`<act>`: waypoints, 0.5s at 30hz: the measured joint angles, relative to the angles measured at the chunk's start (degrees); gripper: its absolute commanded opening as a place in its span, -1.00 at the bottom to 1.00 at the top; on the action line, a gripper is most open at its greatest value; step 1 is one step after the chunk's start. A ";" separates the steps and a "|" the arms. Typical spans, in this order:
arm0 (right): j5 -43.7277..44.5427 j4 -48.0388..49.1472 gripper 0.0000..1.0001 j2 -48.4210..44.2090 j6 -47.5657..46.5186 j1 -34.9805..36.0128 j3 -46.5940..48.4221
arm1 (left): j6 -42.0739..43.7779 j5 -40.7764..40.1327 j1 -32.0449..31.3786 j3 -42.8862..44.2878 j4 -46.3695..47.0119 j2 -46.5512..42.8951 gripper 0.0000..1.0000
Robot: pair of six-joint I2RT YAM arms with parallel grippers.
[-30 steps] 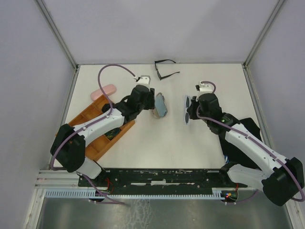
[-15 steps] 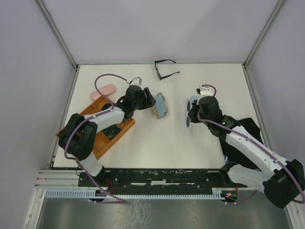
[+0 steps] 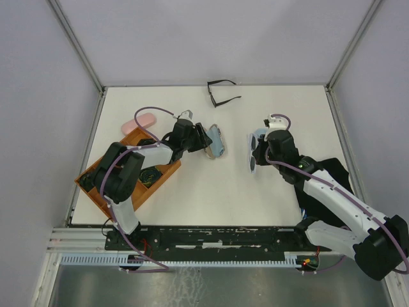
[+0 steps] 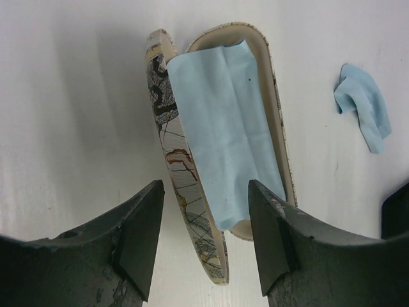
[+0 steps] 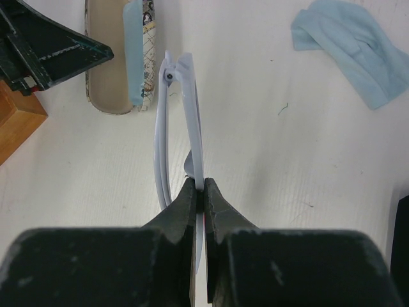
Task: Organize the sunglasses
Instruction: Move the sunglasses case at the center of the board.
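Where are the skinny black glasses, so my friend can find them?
Start at the white table and look along its far edge. There, all alone, lie thin black-framed glasses with slim arms spread open. Unlike the pale-framed pair pinched in the right fingers, these are black and nothing touches them.

Open patterned case (image 4: 171, 160), blue cloth (image 4: 220, 121) inside, partly between spread fingers (image 4: 137, 236) of the left hand (image 4: 204, 204)
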 measured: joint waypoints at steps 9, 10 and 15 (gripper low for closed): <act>0.00 -0.59 -1.00 -0.85 0.00 0.00 0.00 | -1.53 3.96 0.96 0.00 3.32 4.57 0.02; 0.00 -0.72 -1.00 -1.01 0.00 0.00 0.00 | -1.53 4.07 1.09 0.04 3.56 4.57 -0.02; 0.00 -1.05 -1.00 -1.27 0.00 0.00 0.00 | -1.51 4.13 1.20 0.66 3.76 4.74 -0.10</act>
